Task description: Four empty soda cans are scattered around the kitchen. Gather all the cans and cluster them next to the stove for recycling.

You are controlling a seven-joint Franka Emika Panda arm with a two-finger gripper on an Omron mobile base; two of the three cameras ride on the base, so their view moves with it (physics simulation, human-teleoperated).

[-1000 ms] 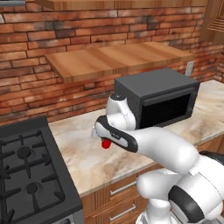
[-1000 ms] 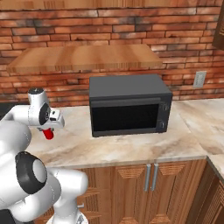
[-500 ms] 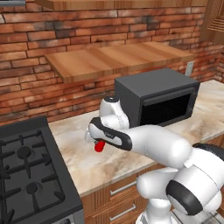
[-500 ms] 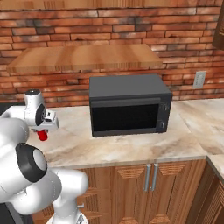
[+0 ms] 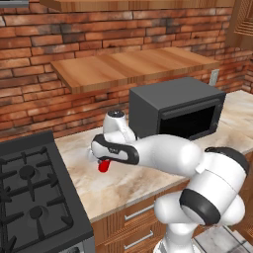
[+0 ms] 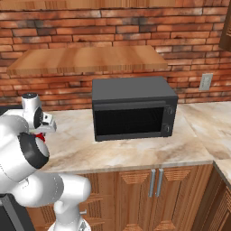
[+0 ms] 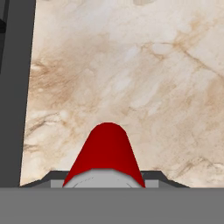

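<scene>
Pincer [image 5: 102, 162] grips soda can [image 5: 104, 166] above counter [image 5: 123, 183].

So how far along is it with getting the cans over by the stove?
No cans sit beside the stove yet. In hand: the hand is shut on one red can above the counter, near the stove's edge. Left: set it down and fetch the others.

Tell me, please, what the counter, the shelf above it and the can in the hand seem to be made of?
Counter: looks like polished marble or similar stone, cream with brown veining.
Shelf: wood, judging by the warm brown planks and grain; finish looks matte.
Soda can, held in the hand: probably painted metal, given its glossy red body and grey top.
</scene>
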